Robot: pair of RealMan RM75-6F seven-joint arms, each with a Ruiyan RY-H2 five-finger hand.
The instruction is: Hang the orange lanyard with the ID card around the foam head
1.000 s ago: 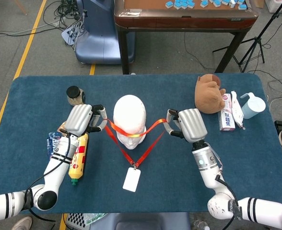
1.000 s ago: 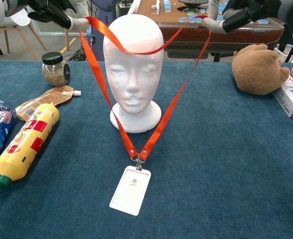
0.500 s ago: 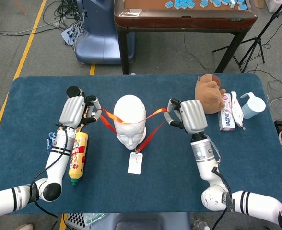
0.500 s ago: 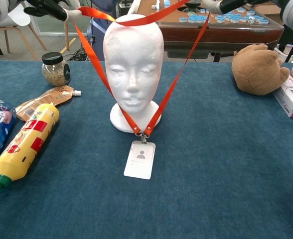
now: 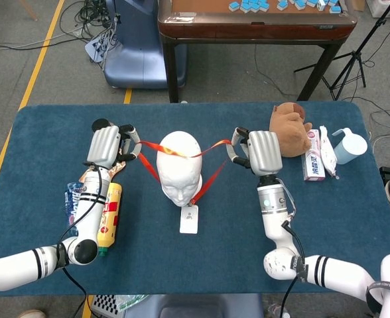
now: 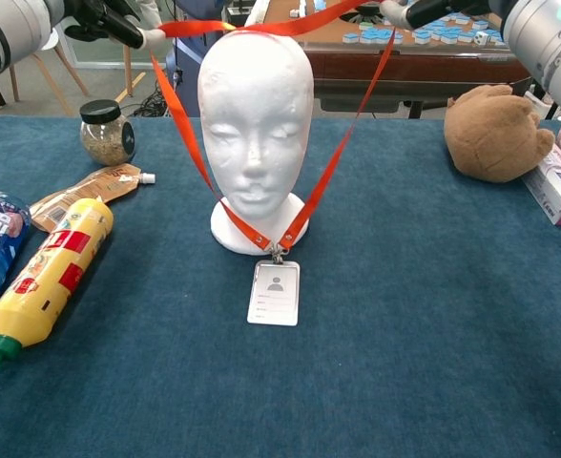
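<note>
The white foam head (image 5: 179, 164) (image 6: 256, 124) stands upright mid-table, facing me. The orange lanyard (image 5: 211, 177) (image 6: 336, 157) is stretched across the crown of the head, its two sides running down past the face to a clip. The ID card (image 5: 189, 218) (image 6: 274, 292) hangs from the clip and lies on the cloth at the head's base. My left hand (image 5: 109, 146) (image 6: 109, 19) pinches the strap left of the head. My right hand (image 5: 259, 150) (image 6: 431, 10) pinches it on the other side, at crown height.
A yellow bottle (image 5: 106, 215), a water bottle (image 5: 73, 197), a pouch (image 6: 90, 191) and a lidded jar (image 6: 104, 132) lie left of the head. A brown plush toy (image 5: 289, 128), a boxed tube (image 5: 312, 156) and a pale cup (image 5: 348, 146) sit at the right. A wooden table (image 5: 255, 20) stands behind.
Both hands have lifted the strap and carried it back, from across the forehead to over the crown. The ID card has slid along the cloth toward the head's base.
</note>
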